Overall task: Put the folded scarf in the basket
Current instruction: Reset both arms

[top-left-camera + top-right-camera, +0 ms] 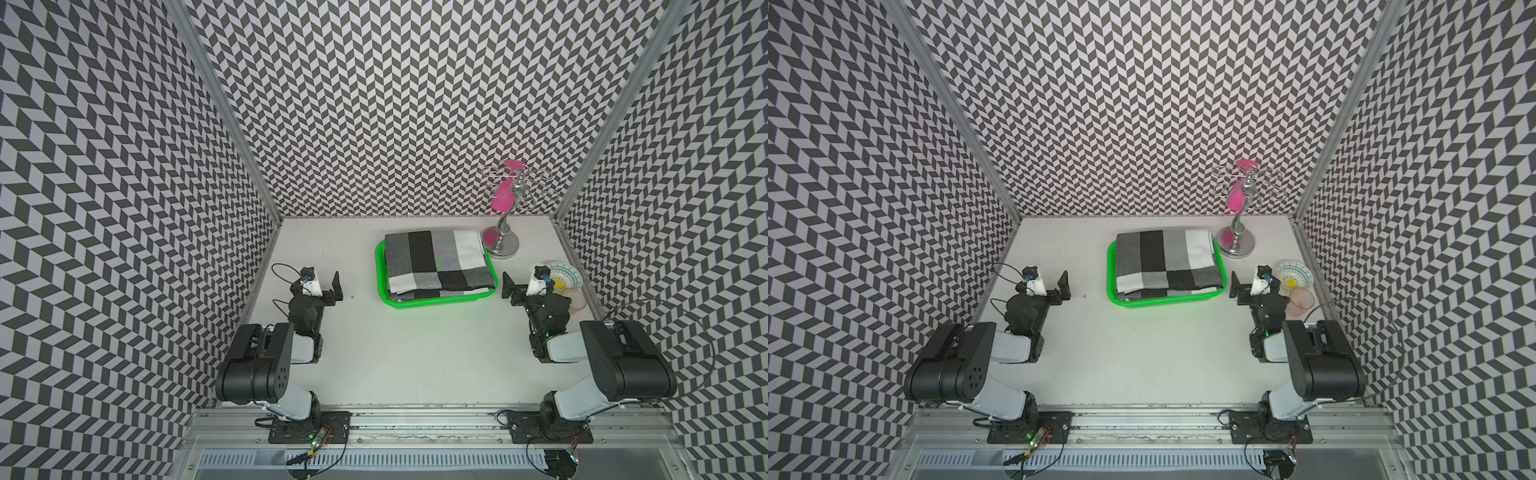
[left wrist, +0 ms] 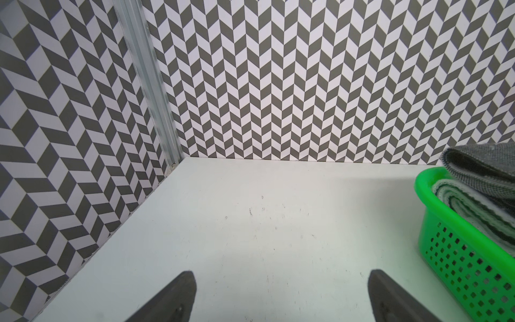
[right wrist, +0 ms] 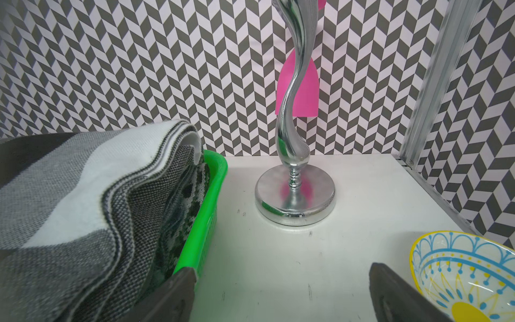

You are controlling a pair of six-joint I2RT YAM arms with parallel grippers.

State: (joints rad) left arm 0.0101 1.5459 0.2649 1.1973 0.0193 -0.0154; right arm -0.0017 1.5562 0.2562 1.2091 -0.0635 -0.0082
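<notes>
While the folded scarf fills the basket, the left pincer and right pincer flank it, both released.

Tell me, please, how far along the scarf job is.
Done: the folded grey, black and white checked scarf lies inside the bright green perforated plastic basket. In hand: nothing; the left gripper and right gripper are both open and empty, on either side of the basket. Left: nothing visible; the job looks complete.
</notes>
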